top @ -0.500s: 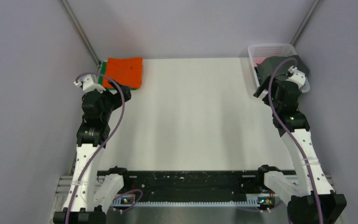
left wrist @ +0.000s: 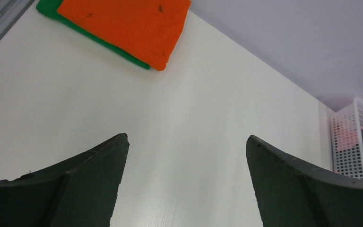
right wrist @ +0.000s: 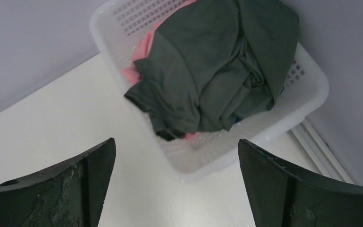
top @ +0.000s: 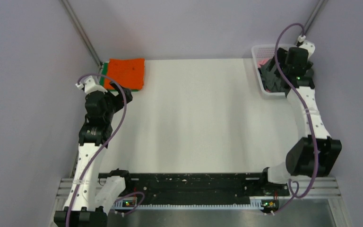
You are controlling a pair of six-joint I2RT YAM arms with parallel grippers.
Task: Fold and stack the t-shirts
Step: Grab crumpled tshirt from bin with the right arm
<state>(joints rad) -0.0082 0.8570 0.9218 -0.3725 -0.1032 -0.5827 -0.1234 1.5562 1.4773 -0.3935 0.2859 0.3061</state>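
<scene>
- Dark grey t-shirt (right wrist: 217, 71): crumpled in the white basket (right wrist: 203, 163), over a pink t-shirt (right wrist: 144, 47); probably light and limp, best pinched at a raised fold.
- Right gripper (right wrist: 176, 142): spread wide, empty, above it.
- Left gripper (left wrist: 186, 137): spread wide, empty, near the folded orange t-shirt (left wrist: 123, 23).

Light: bright, even and diffuse over the white desk (top: 194, 118).
Shadows: faint soft grey streaks on the desk; deep ones in the dark grey t-shirt (right wrist: 217, 61) folds.
Tint: cool violet walls (top: 23, 71).
Sharpness: top view slightly soft.
</scene>
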